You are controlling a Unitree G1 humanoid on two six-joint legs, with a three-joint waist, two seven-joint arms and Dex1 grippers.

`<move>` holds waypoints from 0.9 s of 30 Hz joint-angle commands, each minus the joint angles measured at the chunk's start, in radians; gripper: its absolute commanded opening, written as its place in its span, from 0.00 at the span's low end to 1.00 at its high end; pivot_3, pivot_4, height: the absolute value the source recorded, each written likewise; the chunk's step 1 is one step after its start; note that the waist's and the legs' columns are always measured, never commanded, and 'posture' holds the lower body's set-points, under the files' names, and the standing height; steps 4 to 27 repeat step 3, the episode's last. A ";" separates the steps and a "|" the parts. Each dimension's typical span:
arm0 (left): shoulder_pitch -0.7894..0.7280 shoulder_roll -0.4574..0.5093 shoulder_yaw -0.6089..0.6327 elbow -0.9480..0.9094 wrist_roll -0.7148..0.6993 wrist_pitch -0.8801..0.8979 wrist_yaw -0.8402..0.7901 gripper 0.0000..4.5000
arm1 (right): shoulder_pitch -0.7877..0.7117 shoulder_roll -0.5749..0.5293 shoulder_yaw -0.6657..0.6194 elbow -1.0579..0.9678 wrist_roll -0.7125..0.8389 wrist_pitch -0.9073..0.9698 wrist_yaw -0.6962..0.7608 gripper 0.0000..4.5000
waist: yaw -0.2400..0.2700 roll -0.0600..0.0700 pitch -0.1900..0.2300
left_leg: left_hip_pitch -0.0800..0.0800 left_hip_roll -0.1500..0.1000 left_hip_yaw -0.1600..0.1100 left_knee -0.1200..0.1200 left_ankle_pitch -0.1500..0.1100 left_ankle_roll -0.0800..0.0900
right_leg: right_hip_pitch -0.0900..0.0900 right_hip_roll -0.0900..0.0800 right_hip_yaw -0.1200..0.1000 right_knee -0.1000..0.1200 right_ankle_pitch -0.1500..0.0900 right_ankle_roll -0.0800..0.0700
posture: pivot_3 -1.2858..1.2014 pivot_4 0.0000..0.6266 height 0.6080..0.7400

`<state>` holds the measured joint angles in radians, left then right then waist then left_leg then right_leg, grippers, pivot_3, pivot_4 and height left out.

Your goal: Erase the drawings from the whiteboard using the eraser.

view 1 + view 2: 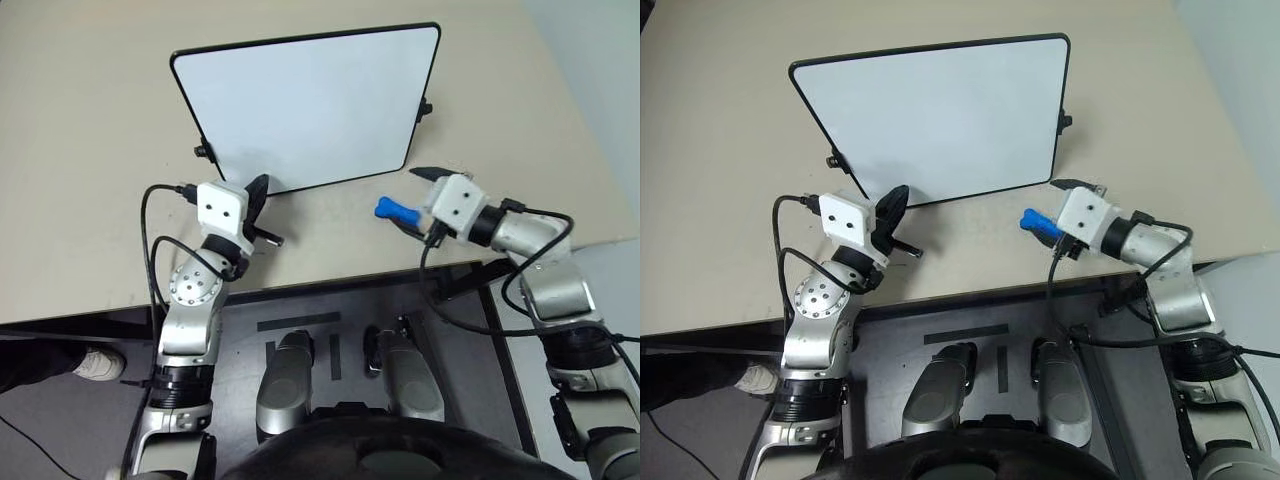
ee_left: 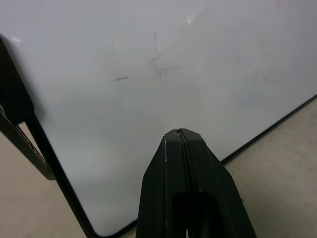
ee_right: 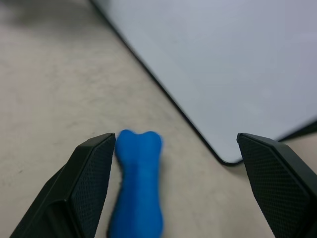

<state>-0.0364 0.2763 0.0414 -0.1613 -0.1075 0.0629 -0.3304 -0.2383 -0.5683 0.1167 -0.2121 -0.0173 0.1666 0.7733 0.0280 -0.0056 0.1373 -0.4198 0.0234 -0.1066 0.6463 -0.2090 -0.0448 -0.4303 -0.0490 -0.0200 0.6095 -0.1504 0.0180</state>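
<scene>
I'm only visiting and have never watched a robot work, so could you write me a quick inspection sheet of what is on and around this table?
Surface: beige table, at its near edge a dark panel.
Job's things: whiteboard stands on the table, no red marks visible, only faint grey traces; blue eraser lies on the table beside the board's near corner.
Clutter: nothing seen.
Grippers: left gripper shut, pointing at the board; right gripper open, the eraser lying between its fingers, close to one.
Cables: black cables loop from both wrists.
Surroundings: a person's shoe on the floor at the left.
</scene>
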 commanded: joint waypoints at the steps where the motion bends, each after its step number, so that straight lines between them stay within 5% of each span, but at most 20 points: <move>1: 0.003 0.008 0.004 -0.064 -0.011 0.007 -0.008 0.00 | 0.016 -0.013 -0.044 -0.048 0.029 0.018 -0.015 0.92 | 0.000 0.000 0.000 | 0.000 0.000 0.000 0.000 0.000 0.000 | 0.000 0.000 0.000 0.000 0.000 0.000 | 0.52 0.24 1.00; 27: -0.005 0.005 -0.005 -0.061 -0.013 0.012 -0.013 0.00 | 0.024 -0.014 -0.043 -0.055 0.028 0.018 -0.018 0.92 | 0.000 0.000 0.000 | 0.000 0.000 0.000 0.000 0.000 0.000 | 0.000 0.000 0.000 0.000 -0.001 0.001 | 0.52 0.24 1.00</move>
